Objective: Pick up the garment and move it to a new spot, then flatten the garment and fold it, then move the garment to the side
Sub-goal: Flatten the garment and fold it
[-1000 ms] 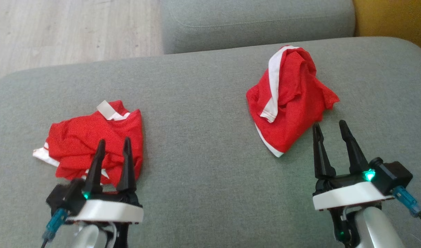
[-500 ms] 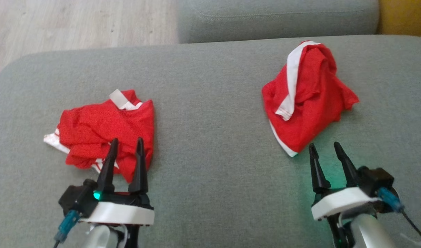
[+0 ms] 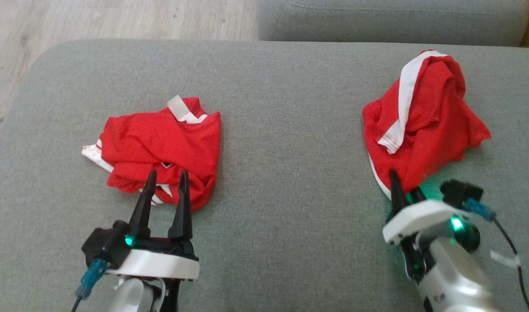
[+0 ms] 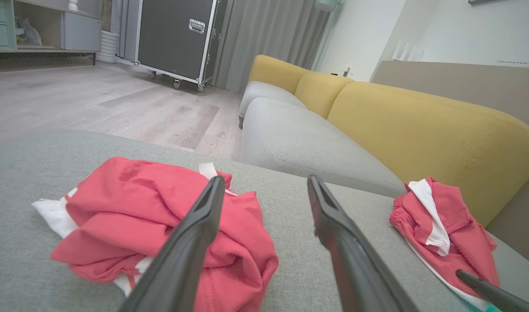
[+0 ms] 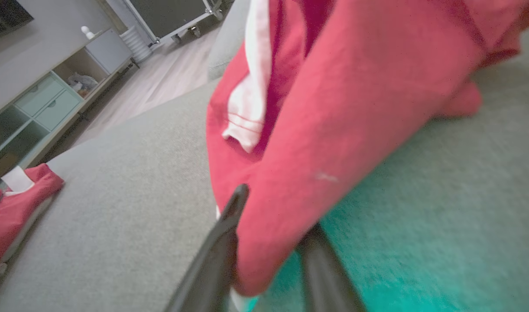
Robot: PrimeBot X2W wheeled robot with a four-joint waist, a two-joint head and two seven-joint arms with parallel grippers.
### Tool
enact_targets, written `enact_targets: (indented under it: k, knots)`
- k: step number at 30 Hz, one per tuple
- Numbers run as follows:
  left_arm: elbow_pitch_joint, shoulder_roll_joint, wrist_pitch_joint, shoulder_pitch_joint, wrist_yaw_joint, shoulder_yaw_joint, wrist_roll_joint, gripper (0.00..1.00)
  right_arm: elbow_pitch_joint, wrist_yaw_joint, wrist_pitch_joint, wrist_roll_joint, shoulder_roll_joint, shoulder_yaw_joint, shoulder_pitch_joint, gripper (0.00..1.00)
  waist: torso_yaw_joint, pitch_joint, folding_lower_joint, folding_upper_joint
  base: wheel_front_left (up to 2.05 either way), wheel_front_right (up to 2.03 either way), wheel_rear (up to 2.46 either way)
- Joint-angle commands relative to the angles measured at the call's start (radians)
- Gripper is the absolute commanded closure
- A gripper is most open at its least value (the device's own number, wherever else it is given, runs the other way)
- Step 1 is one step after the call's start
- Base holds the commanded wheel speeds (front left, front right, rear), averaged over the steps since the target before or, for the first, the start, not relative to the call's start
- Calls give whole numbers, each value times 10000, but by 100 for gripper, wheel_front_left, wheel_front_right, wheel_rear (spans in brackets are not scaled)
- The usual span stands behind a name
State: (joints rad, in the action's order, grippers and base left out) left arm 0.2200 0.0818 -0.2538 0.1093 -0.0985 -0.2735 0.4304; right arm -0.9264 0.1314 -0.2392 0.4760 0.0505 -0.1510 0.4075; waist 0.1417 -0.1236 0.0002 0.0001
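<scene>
Stage: very start, pick-up step only; nothing lifted.
R garment (image 3: pixel 429 130): red w/ white trim, crumpled in a heap on the grey sofa seat (image 3: pixel 290 130), far right side, resting on the cushion.
L garment (image 3: pixel 160 138): second red/white piece, also bunched, on the same seat, well apart from the R one.
R gripper (image 3: pixel 404 185): tipped down at the near hem of the R garment. In the wrist view the cloth's lower corner sits between the fingers (image 5: pixel 221 242), narrow gap. Can't tell if they've pinched it or are just straddling it.
L gripper (image 3: pixel 167 173): hovers at the near edge of the L garment, fingers (image 4: pixel 195 234) apart, nothing between them.
Done: approach to the cloth, approx. the reach part of step 1.
Left: secure grip, lift, carry to new spot, flatten, fold, move aside, i.e. nearly all of it.
Est. progress: a few % at most.
Watch: grip is on a thin corner, so the heap may unroll or slip on lift.
</scene>
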Motion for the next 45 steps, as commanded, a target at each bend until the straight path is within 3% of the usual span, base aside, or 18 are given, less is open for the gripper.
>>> enact_targets:
  k: [1,6,11,16,26,30,31,32,35,39,45]
  knots:
    - [-251,-34,-79,418,-53,417,-98,0,136,-7,-194,-259,-3,-217,503,100,-17,60,-2,-1,0,0,0]
    - [-232,-93,-80,347,-79,558,-136,0,1398,-7,-220,-1648,-3,234,615,100,-127,285,-2,-1,0,0,0]
    - [-189,-159,-80,181,-114,696,-147,0,3332,-7,-223,-2291,-3,-663,322,100,-337,699,-2,-1,0,0,0]
    - [-260,-213,-80,-155,-117,950,-65,0,4348,-7,-41,-2496,-3,-1209,199,100,-702,1079,-2,-1,0,0,0]
    - [-463,-288,-80,-240,-161,1020,-44,0,4576,-7,3130,-6277,0,2144,-700,100,-1262,1018,-2,-1,0,0,0]
    - [-453,-302,-80,-99,-179,902,-48,0,4365,-7,3876,-7465,-1,3665,-775,100,-1283,846,-2,-1,0,0,0]
    - [-431,-305,-80,-71,-184,872,-50,0,4306,-7,3951,-7697,-1,3988,-746,55,-1274,817,-2,-1,0,0,0]
    - [-413,-306,-80,-45,-189,851,-52,0,4299,-7,3939,-7940,-1,4347,-694,0,-1261,788,-2,-1,0,0,0]
    - [-356,-310,-80,9,-204,844,-41,0,4229,-7,3772,-8339,-2,5075,-533,0,-1225,740,-2,-1,0,0,0]
    - [-307,-312,-80,28,-216,905,-48,0,4367,-7,2886,-8033,-2,5366,-288,0,-1251,742,-2,-1,0,0,0]
    - [-349,-314,-80,16,-223,954,-19,0,4952,-7,1416,-7173,-2,4393,-517,0,-1441,828,-2,-1,0,0,0]
